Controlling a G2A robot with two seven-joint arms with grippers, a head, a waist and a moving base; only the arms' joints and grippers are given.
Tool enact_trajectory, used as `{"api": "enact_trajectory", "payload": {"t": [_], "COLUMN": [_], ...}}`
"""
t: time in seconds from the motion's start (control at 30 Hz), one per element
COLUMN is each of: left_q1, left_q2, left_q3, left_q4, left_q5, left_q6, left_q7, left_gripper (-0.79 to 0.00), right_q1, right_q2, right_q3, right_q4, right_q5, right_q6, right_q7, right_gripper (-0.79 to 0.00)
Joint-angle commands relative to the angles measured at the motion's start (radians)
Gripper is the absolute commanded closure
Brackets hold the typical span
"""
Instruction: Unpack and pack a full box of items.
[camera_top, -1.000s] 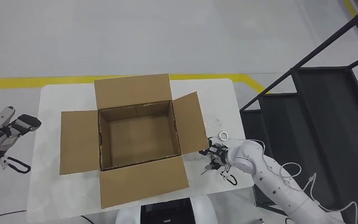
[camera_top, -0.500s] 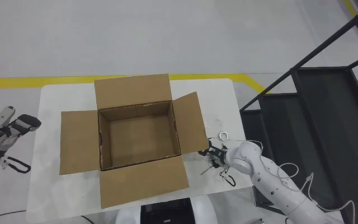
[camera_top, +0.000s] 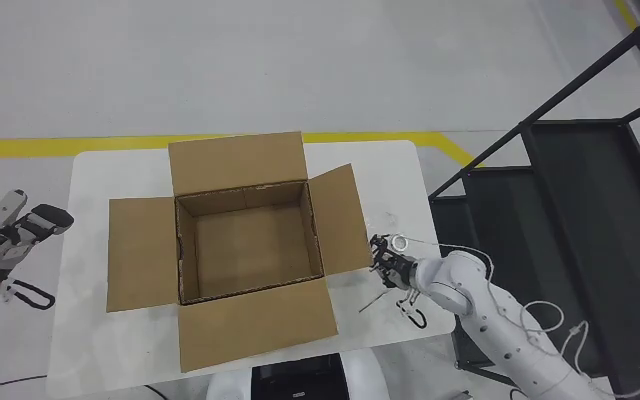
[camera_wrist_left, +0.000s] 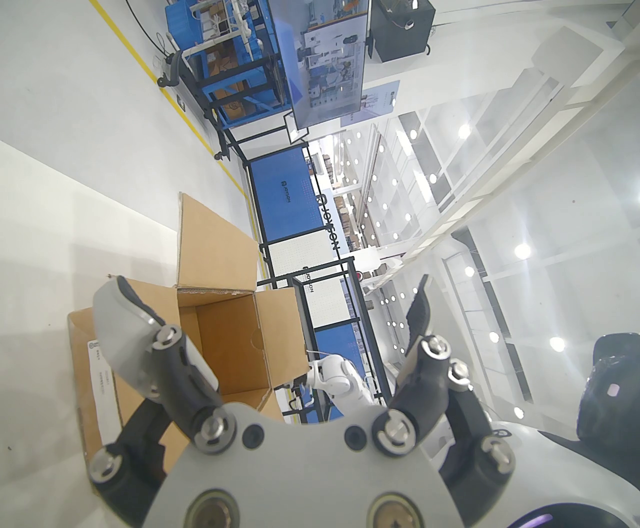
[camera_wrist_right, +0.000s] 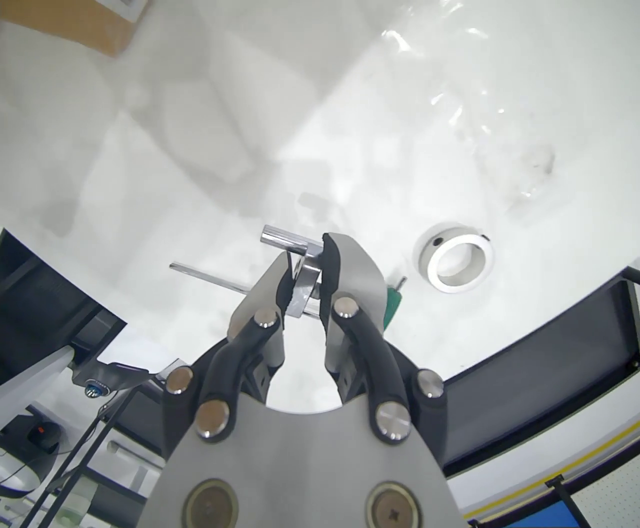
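Note:
An open cardboard box (camera_top: 250, 245) stands in the middle of the white table (camera_top: 120, 165), all flaps folded out, with nothing inside that I can see. My right gripper (camera_wrist_right: 306, 265) is shut on a small shiny chrome part (camera_wrist_right: 300, 280) just above the table, to the right of the box (camera_wrist_right: 75, 20). From above, that gripper (camera_top: 384, 264) sits beside the box's right flap. My left gripper (camera_wrist_left: 270, 310) is open with nothing in it, held off the table's left edge and facing the box (camera_wrist_left: 225, 320).
A metal ring (camera_wrist_right: 454, 257) lies on the table close to the right gripper, also seen from above as the ring (camera_top: 400, 241). A green-handled tool with a thin metal rod (camera_wrist_right: 210, 276) lies by the fingers. A black rack (camera_top: 560, 200) stands right of the table.
My right gripper has shifted a little away from the table's front edge, toward the ring, with the chrome part in it. The left arm has not moved.

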Motion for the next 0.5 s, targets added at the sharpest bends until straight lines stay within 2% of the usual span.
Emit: {"api": "enact_trajectory", "payload": {"t": [0.0,0.17,0.27,0.37,0.47], "left_q1": [0.000,0.000,0.000,0.000,0.000], "left_q2": [0.000,0.000,0.000,0.000,0.000], "left_q3": [0.000,0.000,0.000,0.000,0.000], "left_q4": [0.000,0.000,0.000,0.000,0.000], "left_q5": [0.000,0.000,0.000,0.000,0.000], "left_q6": [0.000,0.000,0.000,0.000,0.000], "left_q7": [0.000,0.000,0.000,0.000,0.000], "left_gripper": [-0.785,-0.785,-0.785,-0.785,-0.785], "right_q1": [-0.055,-0.180,-0.234,-0.262,-0.247], "right_q2": [0.010,0.028,0.031,0.031,0.030], "right_q3": [0.064,0.214,0.295,0.348,0.360], "right_q4": [-0.066,-0.226,-0.310,-0.366,-0.405], "right_q5": [-0.005,-0.033,-0.052,-0.083,-0.110], "right_q6": [0.000,0.034,0.066,0.089,0.082], "right_q7": [-0.011,-0.053,-0.119,-0.188,-0.254], "right_gripper": [0.000,0.000,0.000,0.000,0.000]}}
